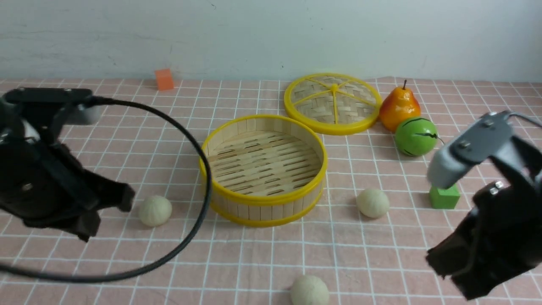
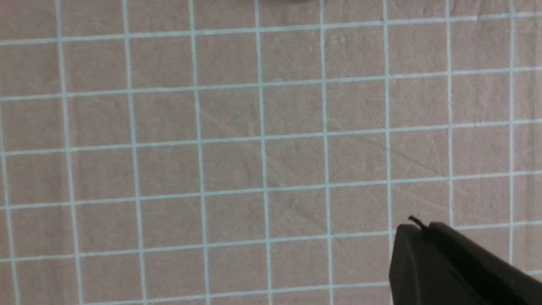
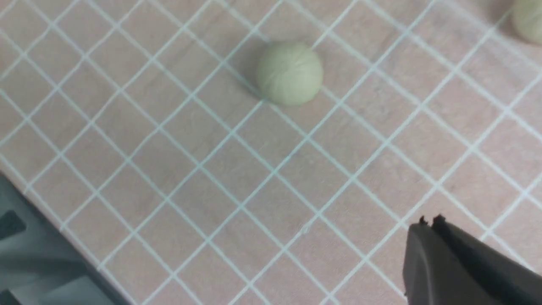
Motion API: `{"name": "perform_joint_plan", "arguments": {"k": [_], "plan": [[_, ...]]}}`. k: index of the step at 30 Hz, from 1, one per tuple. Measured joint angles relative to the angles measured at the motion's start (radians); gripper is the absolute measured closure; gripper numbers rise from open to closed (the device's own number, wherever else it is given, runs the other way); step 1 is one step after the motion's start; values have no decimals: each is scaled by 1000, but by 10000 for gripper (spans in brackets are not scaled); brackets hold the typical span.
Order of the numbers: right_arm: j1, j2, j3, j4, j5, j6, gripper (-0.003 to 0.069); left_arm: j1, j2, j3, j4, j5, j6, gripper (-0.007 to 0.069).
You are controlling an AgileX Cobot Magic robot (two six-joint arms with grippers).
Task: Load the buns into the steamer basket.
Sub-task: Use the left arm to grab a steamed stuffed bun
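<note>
The steamer basket (image 1: 262, 169) stands empty mid-table, with yellow rims and a slatted floor. Three cream-white buns lie on the pink checked cloth around it: one to its left (image 1: 155, 210), one to its right (image 1: 372, 203), and one at the front edge (image 1: 309, 291). My left gripper (image 1: 109, 212) hovers just left of the left bun; its wrist view shows it shut and empty (image 2: 417, 228) over bare cloth. My right gripper (image 1: 449, 271) hangs at the front right, shut and empty (image 3: 427, 223). Its wrist view shows one bun (image 3: 289, 73) ahead and another (image 3: 529, 19) at the frame's corner.
The flat woven lid (image 1: 333, 103) lies behind the basket on the right. A pear (image 1: 399, 108) and a green striped fruit (image 1: 416, 136) sit beside it. A green cube (image 1: 443, 196) is near my right arm and an orange cube (image 1: 164, 79) at the back. A black cable (image 1: 202, 169) loops past the basket's left side.
</note>
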Motion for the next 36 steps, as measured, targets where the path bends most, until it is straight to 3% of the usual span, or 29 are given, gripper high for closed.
{"name": "perform_joint_plan", "arguments": {"k": [4, 9, 12, 15, 20, 28, 33, 35, 36], "plan": [[105, 70, -4, 5, -18, 2, 669, 0, 177, -63, -16, -43, -7, 461], [134, 102, -5, 21, -21, 2, 669, 0, 348, -153, 34, -115, -75, 246], [134, 102, -5, 27, -21, 2, 666, 6, 428, -219, 93, -125, -98, 169], [134, 102, -5, 28, -21, 2, 664, 32, 495, -275, 99, -130, -103, 146], [134, 102, -5, 28, -16, 2, 659, 106, 615, -336, 49, -152, -57, 153], [134, 102, -5, 28, -14, 2, 656, 112, 702, -342, -6, -226, -22, 204], [134, 102, -5, 28, -14, 2, 654, 112, 712, -344, -25, -245, -7, 342], [134, 102, -5, 28, -14, 2, 651, 112, 712, -355, -25, -231, 7, 477], [134, 102, -5, 28, -14, 2, 650, 112, 712, -357, -25, -228, 11, 488]]}}
